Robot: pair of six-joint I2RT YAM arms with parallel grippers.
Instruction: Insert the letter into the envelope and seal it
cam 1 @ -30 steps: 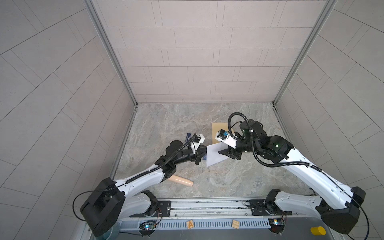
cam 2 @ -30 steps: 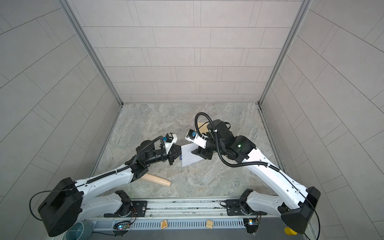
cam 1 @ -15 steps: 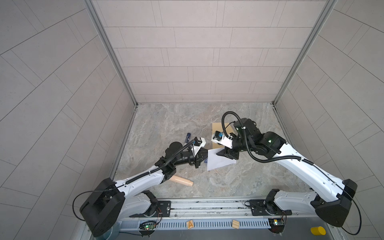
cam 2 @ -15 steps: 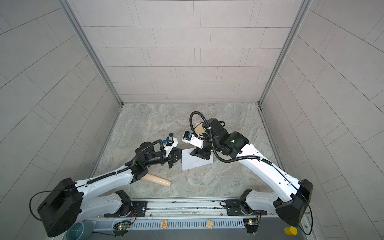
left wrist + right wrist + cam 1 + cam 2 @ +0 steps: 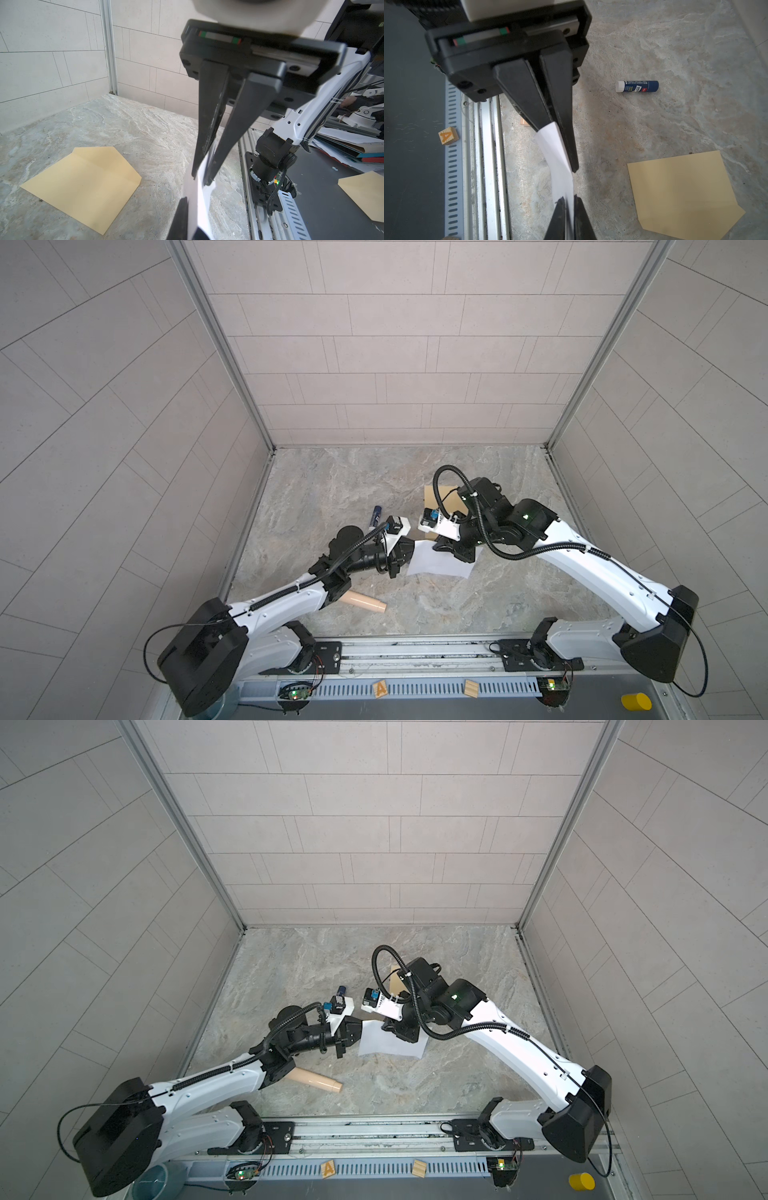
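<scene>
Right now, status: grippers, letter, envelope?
Right gripper shut on the letter. Left gripper astride its edge, grip unclear. Envelope flat, flap open; glue stick apart.

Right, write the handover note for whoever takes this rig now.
Right gripper: shut on one edge of the letter.
Left gripper: jaws around the opposite edge, grip unclear.
Letter bows between them, not yet in the envelope, which lies flat on the table, flap open.
Done: letter gripped.
Left: insert it, then seal; glue stick lies on the table.
</scene>
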